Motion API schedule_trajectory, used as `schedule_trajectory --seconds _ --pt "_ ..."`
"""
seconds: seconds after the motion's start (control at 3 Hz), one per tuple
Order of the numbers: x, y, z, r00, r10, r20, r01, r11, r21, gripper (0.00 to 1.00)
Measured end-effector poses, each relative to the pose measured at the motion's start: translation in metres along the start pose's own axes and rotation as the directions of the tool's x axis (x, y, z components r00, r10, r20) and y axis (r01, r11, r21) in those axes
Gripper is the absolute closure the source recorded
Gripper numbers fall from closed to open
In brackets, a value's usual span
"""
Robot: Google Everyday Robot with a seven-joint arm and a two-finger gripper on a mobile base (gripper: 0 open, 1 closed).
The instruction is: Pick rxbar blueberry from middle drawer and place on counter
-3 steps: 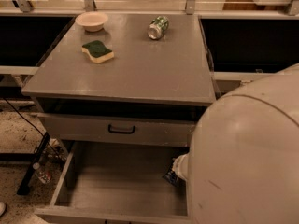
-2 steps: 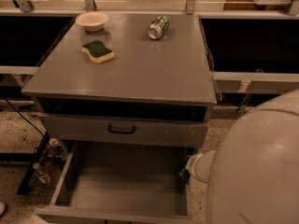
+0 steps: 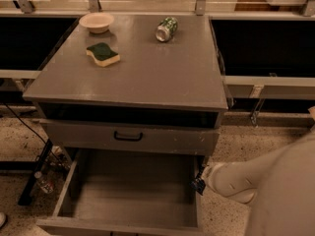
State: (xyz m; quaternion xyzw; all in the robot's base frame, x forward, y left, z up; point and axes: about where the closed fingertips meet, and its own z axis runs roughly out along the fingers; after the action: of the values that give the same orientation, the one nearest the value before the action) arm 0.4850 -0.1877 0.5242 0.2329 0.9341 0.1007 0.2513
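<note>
The robot's white arm reaches in from the lower right, and its gripper sits at the right wall of the wide, shallow grey middle drawer, which stands pulled out. At the arm's tip I see a small dark bluish piece with a pale spot. It looks like the dark navy-wrapped snack bar, just above the drawer's right edge. Whether the gripper is clamped on it, I cannot tell. Above, the grey drawer front with the black handle is closed. On the large flat grey counter top rest a pale round bowl, a green-topped yellow sponge and a green-and-white can on its side, well apart.
</note>
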Motion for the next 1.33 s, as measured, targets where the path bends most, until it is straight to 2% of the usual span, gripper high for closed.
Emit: schedule_trajectory --seconds 0.33,0.67,1.0,1.33 --pt "-0.009 -0.023 -0.035 0.998 0.032 0.063 -0.031 0.9994 -0.016 1.00" --pt "-0.016 -0.047 -0.065 0.989 0.065 0.130 -0.062 0.9977 -0.027 1.00" --pt "-0.017 -0.047 -0.065 0.989 0.065 0.131 -0.062 0.9977 -0.027 1.00" --pt "-0.028 -0.040 -0.063 0.985 0.069 0.158 -0.065 0.9974 -0.032 1.00"
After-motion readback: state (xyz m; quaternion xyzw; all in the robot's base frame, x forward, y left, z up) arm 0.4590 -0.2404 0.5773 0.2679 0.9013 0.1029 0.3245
